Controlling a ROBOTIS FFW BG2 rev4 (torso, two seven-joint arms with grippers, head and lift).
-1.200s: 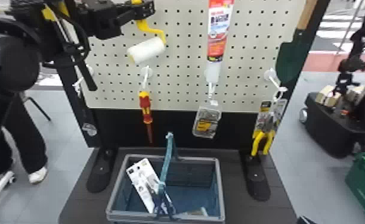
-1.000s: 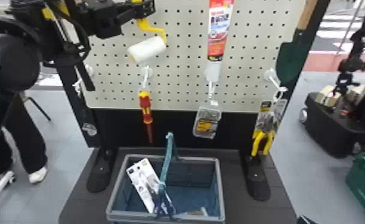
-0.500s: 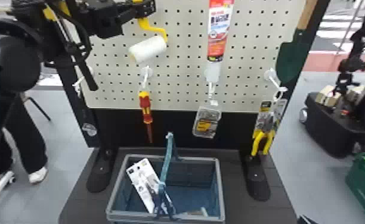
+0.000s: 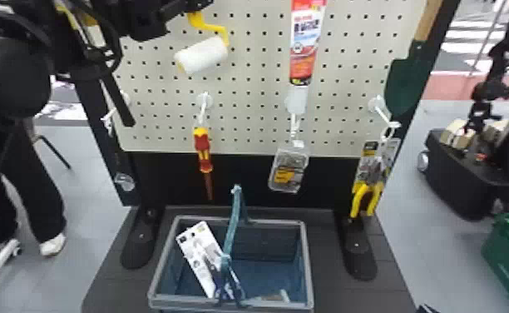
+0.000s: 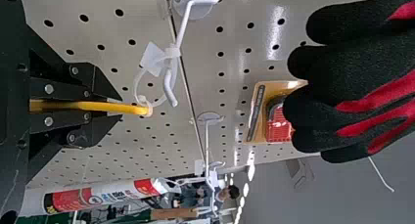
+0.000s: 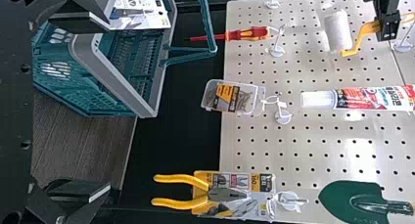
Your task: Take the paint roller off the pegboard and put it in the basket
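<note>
**Robot's gripping the paint roller (image 4: pixel 203 55), but that tie loop (image 5: pixel 138 85) is bugging me**

So I'm standing here watching, and closest in, the right gripper (image 6: pixel 105 106) is just waiting beside the basket, its fingers sitting wide apart with nothing between them. The basket (image 4: pixel 278 222) is resting below the pegboard (image 4: pixel 249 139), a white package (image 4: pixel 195 254) leaning inside and the blue handle (image 4: pixel 233 220) standing up across the opening. That handle is asking for trouble imo: anybody lowering a roller straight down is risking hanging it up there.

Moving back, the screwdriver (image 4: pixel 203 150) is dangling right under the white sleeve, so a straight drop is probably knocking it off its hook.

Up on the board, the left gripper (image 5: pixel 110 107) is clamping the roller's yellow handle (image 5: pixel 132 108), fingers pressing in from both sides. The roller isn't making it into the basket yet; it's hanging in front of the board. The loop on the handle's end is sitting right at the white hook (image 5: pixel 183 26), and I'm not managing to tell if it's clear. If it's catching, a sideways pull is likely twisting that skinny handle in the grip. I'd be wanting clearance past the hook tip first.
</note>
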